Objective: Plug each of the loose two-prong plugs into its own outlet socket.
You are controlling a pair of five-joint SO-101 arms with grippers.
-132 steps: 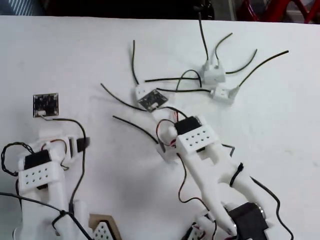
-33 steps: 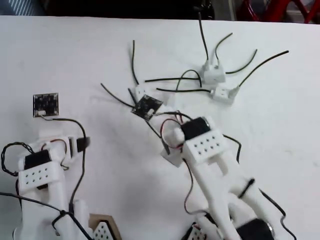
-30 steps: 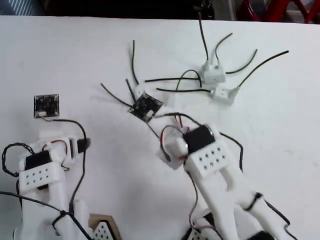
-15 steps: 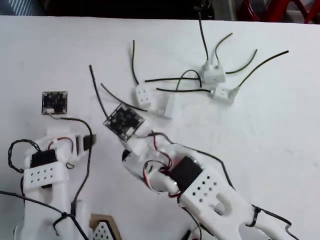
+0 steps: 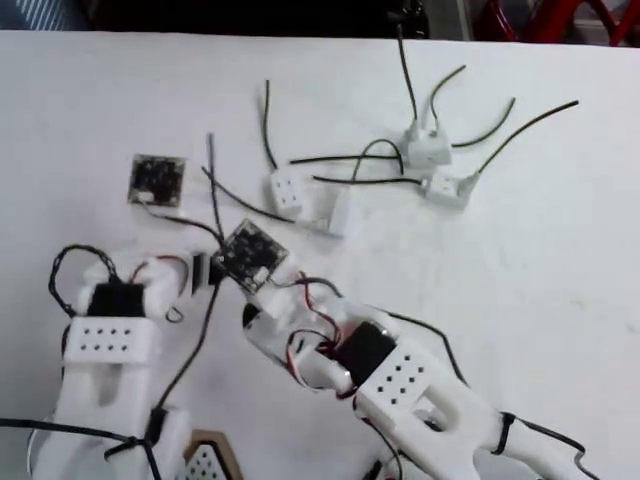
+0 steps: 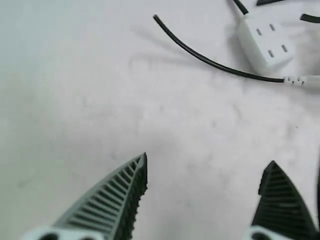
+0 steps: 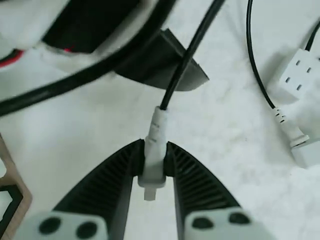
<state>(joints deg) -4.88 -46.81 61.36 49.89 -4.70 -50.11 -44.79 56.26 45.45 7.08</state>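
My right gripper (image 7: 152, 147) is shut on a white two-prong plug (image 7: 151, 165), whose black cord (image 7: 187, 55) runs away from the fingers. In the high view that cord (image 5: 212, 180) rises from under the right wrist's camera board (image 5: 248, 252). A white outlet block (image 5: 288, 188) lies just beyond; the right wrist view shows its slots (image 7: 296, 75), with another plug already in a second block beside it. My left gripper (image 6: 208, 159) hangs open over bare table, the outlet block (image 6: 265, 42) and a black cord (image 6: 210, 60) ahead of it.
Two more white outlet blocks (image 5: 425, 148) (image 5: 445, 188) with black cords lie at the back right. A white piece (image 5: 340, 213) sits next to the near outlet. Part of the left arm (image 7: 165, 65) stands dark and close in front of the held plug. The left arm (image 5: 110, 340) is at the near left.
The right arm swung left across the table, carrying the plug and dragging its cord along. The left arm moved forward and right, toward the right gripper.
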